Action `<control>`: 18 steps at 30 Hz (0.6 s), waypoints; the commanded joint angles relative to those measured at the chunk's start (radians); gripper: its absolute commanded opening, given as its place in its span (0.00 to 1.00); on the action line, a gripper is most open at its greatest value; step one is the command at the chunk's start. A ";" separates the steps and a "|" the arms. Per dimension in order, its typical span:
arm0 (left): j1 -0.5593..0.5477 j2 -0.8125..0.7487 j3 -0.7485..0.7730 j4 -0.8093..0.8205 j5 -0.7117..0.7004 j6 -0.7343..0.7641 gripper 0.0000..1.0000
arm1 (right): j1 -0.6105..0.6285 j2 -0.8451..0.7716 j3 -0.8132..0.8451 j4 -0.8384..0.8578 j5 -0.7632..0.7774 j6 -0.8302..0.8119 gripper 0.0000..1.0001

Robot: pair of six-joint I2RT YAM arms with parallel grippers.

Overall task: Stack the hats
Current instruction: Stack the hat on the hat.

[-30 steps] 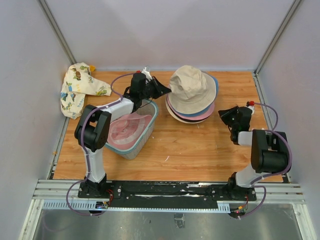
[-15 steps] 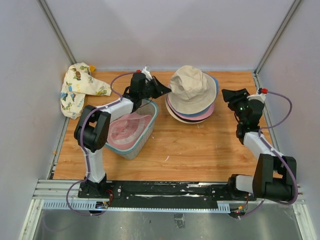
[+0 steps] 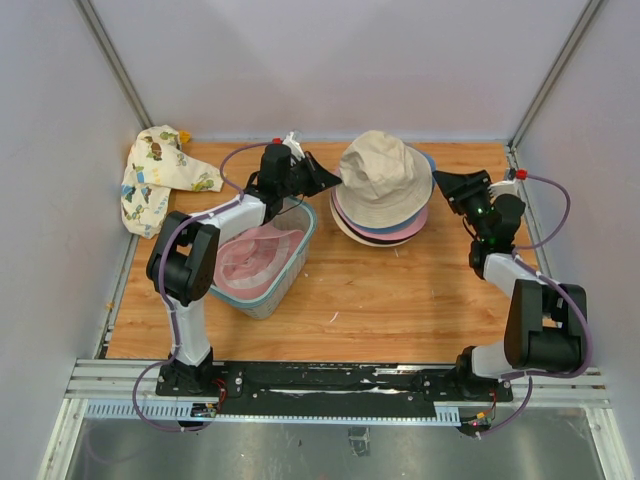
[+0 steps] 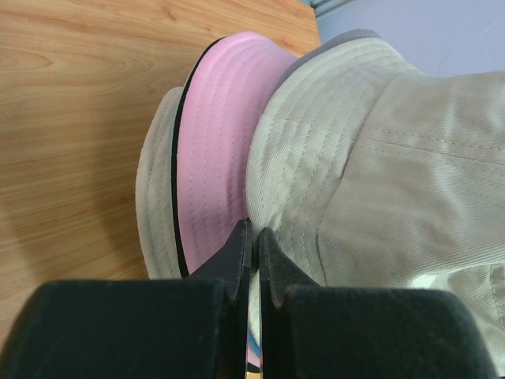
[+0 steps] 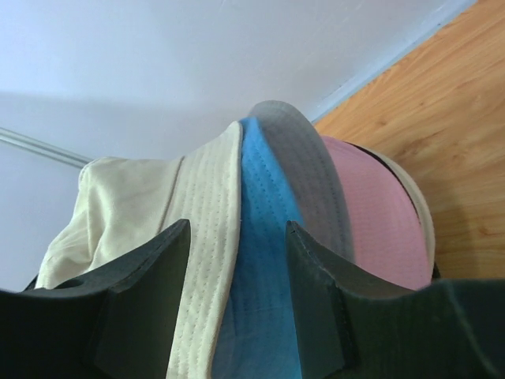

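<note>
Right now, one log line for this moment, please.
left gripper: shut on beige hat brim | right gripper: open, beside stack | pink hat: in basket

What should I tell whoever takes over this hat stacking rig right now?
Left hand: shut at the beige hat brim, left side of the stack; whether it pinches fabric is unclear.
Right hand: open, at the stack's right brims.
Done: beige hat tops the stack.
Left: pink hat lies in the basket, not yet stacked.
</note>
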 commanded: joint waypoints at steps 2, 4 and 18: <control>0.004 -0.029 0.025 -0.029 -0.027 0.039 0.01 | 0.000 -0.011 0.045 0.051 -0.062 0.029 0.52; 0.003 -0.030 0.026 -0.026 -0.026 0.038 0.01 | 0.006 -0.003 0.057 0.045 -0.071 0.027 0.52; -0.006 -0.042 0.035 -0.019 -0.024 0.036 0.00 | 0.045 0.118 0.110 0.095 -0.123 0.067 0.48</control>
